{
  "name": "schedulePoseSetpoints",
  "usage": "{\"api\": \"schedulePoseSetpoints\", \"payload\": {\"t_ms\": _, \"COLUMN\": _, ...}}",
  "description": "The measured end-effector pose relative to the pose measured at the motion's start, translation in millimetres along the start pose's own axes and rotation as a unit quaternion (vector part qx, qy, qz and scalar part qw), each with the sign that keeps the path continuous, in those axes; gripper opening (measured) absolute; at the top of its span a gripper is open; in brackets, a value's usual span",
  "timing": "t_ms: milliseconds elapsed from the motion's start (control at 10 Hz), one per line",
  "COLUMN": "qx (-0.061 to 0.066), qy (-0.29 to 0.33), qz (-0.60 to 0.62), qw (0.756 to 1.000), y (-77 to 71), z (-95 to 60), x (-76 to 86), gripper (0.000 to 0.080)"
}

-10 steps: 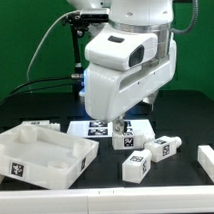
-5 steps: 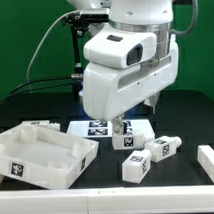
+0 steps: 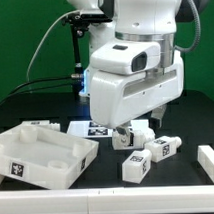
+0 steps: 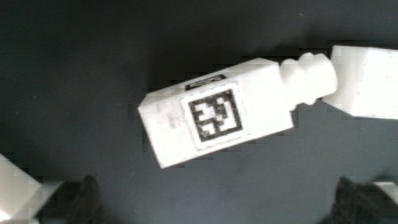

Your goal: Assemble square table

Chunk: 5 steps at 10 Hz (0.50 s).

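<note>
The square table's tray-like top [image 3: 42,157] lies at the exterior view's lower left, with no legs on it. Four tagged white legs lie loose on the black table: one [image 3: 128,140] just below my hand, one [image 3: 135,166] nearer the front, one [image 3: 164,147] toward the exterior view's right, one behind the tray-like top. My gripper [image 3: 123,128] hangs over the first leg, largely hidden by the hand's white body. In the wrist view that leg [image 4: 222,110] lies slantwise with its threaded end [image 4: 306,74] showing. My gripper [image 4: 217,205] is open, its dark fingertips [image 4: 71,200] wide apart with nothing between them.
The marker board [image 3: 96,126] lies flat behind the legs. A plain white bar [image 3: 209,161] stands at the exterior view's right edge. In the wrist view another white part [image 4: 365,80] touches the leg's threaded end, and a white piece [image 4: 15,185] shows at the picture's edge.
The arm has shifted toward the exterior view's right and come down a little over the leg. The jaws have stayed open, and the parts have not moved.
</note>
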<state>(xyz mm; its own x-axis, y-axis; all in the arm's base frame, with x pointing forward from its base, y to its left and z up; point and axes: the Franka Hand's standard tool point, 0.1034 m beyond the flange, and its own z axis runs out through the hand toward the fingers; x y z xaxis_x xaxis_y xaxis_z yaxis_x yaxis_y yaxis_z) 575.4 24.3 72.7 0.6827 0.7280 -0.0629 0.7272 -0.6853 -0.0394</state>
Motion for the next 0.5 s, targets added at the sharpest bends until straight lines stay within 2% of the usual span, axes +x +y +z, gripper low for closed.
{"api": "schedulePoseSetpoints", "payload": {"t_ms": 100, "qx": 0.000, "qy": 0.000, "qz": 0.000, "qw": 1.000, "y": 0.1, "z": 0.2, "x": -0.2, "gripper": 0.0650}}
{"api": "schedulePoseSetpoints", "payload": {"t_ms": 200, "qx": -0.008, "qy": 0.014, "qz": 0.018, "qw": 1.000, "y": 3.3, "z": -0.8, "x": 0.7, "gripper": 0.0650}}
{"api": "schedulePoseSetpoints", "payload": {"t_ms": 300, "qx": -0.014, "qy": 0.049, "qz": 0.093, "qw": 0.994, "y": 6.5, "z": -1.2, "x": -5.4, "gripper": 0.0650}}
{"api": "schedulePoseSetpoints", "payload": {"t_ms": 400, "qx": 0.005, "qy": 0.060, "qz": 0.171, "qw": 0.983, "y": 4.3, "z": 3.0, "x": -14.7, "gripper": 0.0650}}
{"api": "schedulePoseSetpoints", "payload": {"t_ms": 500, "qx": 0.031, "qy": 0.053, "qz": 0.202, "qw": 0.977, "y": 5.8, "z": 5.2, "x": -21.2, "gripper": 0.0650}}
